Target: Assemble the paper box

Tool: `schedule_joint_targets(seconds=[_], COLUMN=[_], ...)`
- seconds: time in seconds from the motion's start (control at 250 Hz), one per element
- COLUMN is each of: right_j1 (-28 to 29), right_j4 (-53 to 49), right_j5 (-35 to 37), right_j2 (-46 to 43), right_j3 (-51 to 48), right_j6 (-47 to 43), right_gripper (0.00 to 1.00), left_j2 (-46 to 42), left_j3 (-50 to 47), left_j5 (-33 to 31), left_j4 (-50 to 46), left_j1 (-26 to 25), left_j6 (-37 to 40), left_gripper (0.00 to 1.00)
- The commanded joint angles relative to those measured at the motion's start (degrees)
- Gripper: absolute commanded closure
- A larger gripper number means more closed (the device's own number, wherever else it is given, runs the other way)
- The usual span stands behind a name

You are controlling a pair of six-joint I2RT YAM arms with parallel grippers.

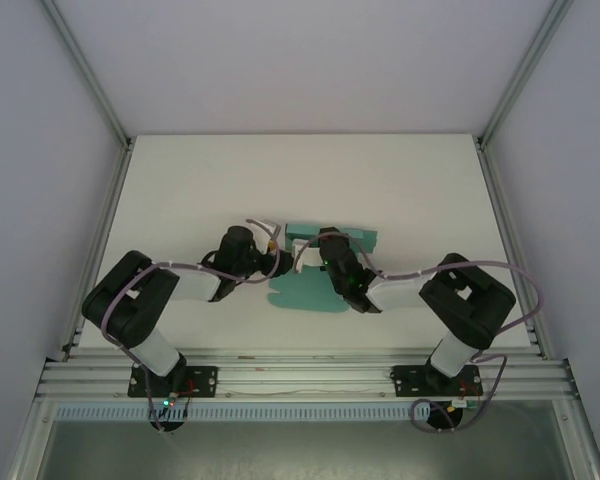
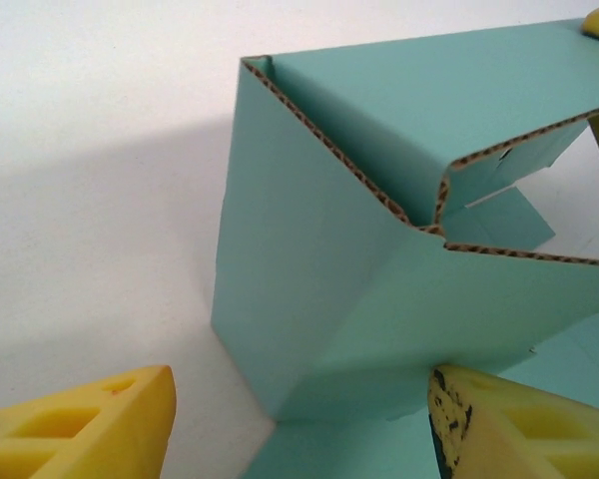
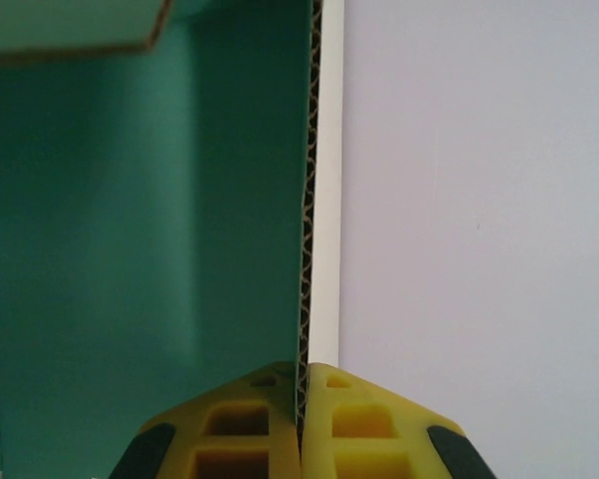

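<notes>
My left gripper point(image 2: 301, 394) stands wide, 1 finger either side of a folded-up corner of the paper box point(image 2: 309, 289), mid-table point(image 1: 180, 190). My right gripper point(image 3: 304, 371) pinches 1 upright wall, its edge running straight away from me.

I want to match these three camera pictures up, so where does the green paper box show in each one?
Top view: paper box at the middle of the white table.
Left wrist view: paper box in the centre and right, walls folded up.
Right wrist view: paper box in the left half, pinched in the shut right gripper.
Shared landmark: its wavy brown cut edge, seen in both wrist views.
</notes>
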Motion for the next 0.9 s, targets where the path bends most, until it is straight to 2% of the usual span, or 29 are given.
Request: schedule_joint_targets(seconds=[0.0,0.132,0.276,0.348,0.476,0.512,0.696,0.744,0.811,0.895], right_j1=[1.6,1.6,1.6,1.6,1.3,1.3,0.8,0.5,0.1,-0.3], right_j4=[-3.6,-7.5,-12.2,-17.4,-19.1,-19.9,-22.4,-23.4,-26.1,-27.1], right_j5=[-0.3,-1.2,-3.4,-5.3,-7.1,-7.6,-8.4,-9.2,-10.6,-11.5], right_j2=[1.0,-0.4,-2.2,-2.8,-2.8,-2.8,-2.3,-2.5,-2.9,-2.9], right_j3=[-1.5,-0.7,-0.1,0.8,1.5,1.8,2.6,2.7,3.4,3.8], right_j6=[1.2,3.5,6.2,7.9,10.0,10.4,12.5,13.2,15.0,15.8], right_gripper=[1.00,1.00,1.00,1.00,1.00,1.00,1.00,1.00,1.00,1.00], left_j2=[2.0,4.4,5.9,6.1,6.9,7.7,10.6,10.8,11.1,11.6], left_j3=[-1.2,-0.7,0.6,1.4,3.3,4.1,6.6,7.2,8.1,8.4], left_j5=[-4.9,-4.1,-3.9,-1.3,3.3,4.1,4.3,3.8,4.0,4.5], left_j4=[10.6,14.7,16.3,16.9,16.9,17.0,17.9,17.3,15.6,16.3], left_j1=[-0.9,-0.9,-1.0,-1.0,-1.0,-1.0,-0.9,-1.0,-0.9,-0.9], left_j6=[0.8,0.2,0.8,1.6,2.9,3.0,1.8,2.1,2.6,2.9], left_gripper=[0.32,0.23,0.25,0.25,0.28,0.32,0.43,0.41,0.32,0.31])
